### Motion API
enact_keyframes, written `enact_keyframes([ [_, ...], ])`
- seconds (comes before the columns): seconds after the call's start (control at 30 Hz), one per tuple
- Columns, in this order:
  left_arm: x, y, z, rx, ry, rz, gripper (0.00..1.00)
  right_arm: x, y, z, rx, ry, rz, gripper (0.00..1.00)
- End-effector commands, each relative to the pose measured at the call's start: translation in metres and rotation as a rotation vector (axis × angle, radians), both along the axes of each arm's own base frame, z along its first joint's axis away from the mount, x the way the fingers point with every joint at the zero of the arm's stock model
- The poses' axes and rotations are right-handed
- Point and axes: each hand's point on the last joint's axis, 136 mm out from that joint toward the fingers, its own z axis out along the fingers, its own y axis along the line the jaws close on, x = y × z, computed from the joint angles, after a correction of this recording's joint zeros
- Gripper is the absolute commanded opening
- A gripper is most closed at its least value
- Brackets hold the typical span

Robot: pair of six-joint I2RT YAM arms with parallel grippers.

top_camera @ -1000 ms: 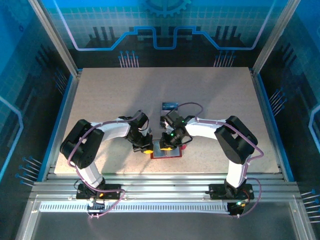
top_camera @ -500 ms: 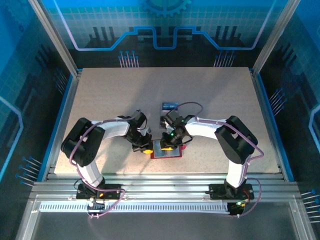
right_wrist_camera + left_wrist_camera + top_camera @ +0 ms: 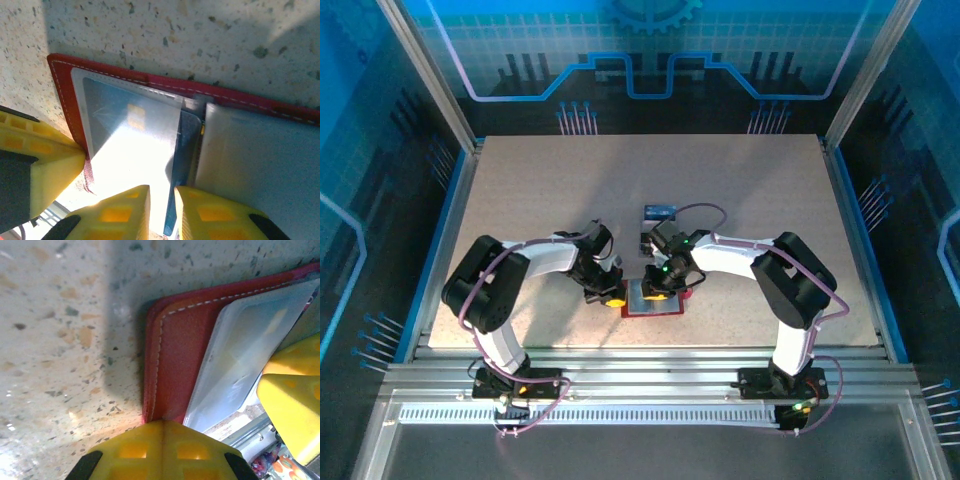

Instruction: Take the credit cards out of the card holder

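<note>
One bluish credit card (image 3: 184, 145) between parted fingers of right end effector (image 3: 162, 195), left end effector (image 3: 162, 424) clenched at edge of red card holder (image 3: 175, 345) on bench (image 3: 540, 190), poses nearly unchanged from before.

An open red wallet (image 3: 165, 87), edged in white stitching, lies flat on a speckled table (image 3: 200, 35). A pale card (image 3: 125, 135) bearing a gold chip sits in the clear sleeve (image 3: 79, 80) on the wallet's left half, washed out by glare. A grey sleeve (image 3: 260, 155) covers the right half. Between them a narrow blue card (image 3: 184, 150) juts toward the camera, its end lying in the slim gap between the yellow fingers of the right gripper (image 3: 161, 197). The left gripper (image 3: 50, 160), also yellow, touches the wallet's left edge.
</note>
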Motion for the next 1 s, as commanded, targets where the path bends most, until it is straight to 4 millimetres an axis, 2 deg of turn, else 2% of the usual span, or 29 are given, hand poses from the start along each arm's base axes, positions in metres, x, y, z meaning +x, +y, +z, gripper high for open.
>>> enact_keyframes([
  [0.0,0.006,0.01,0.009,0.045,-0.018,0.037,0.0,-0.004,-0.008,-0.008,-0.036,0.017,-0.016,0.21],
  [0.2,0.018,-0.004,0.028,-0.032,-0.051,0.067,0.0,-0.004,-0.005,-0.009,-0.018,0.021,-0.018,0.21],
  [0.3,0.02,-0.011,0.029,-0.068,-0.048,0.078,0.0,-0.004,-0.004,-0.009,-0.013,0.025,-0.018,0.21],
  [0.63,0.032,-0.017,0.018,-0.072,-0.049,0.094,0.0,-0.007,-0.003,-0.01,-0.011,0.032,-0.014,0.21],
  [0.97,0.027,-0.011,0.002,-0.028,-0.02,0.087,0.0,-0.007,-0.004,-0.009,-0.015,0.03,-0.013,0.21],
])
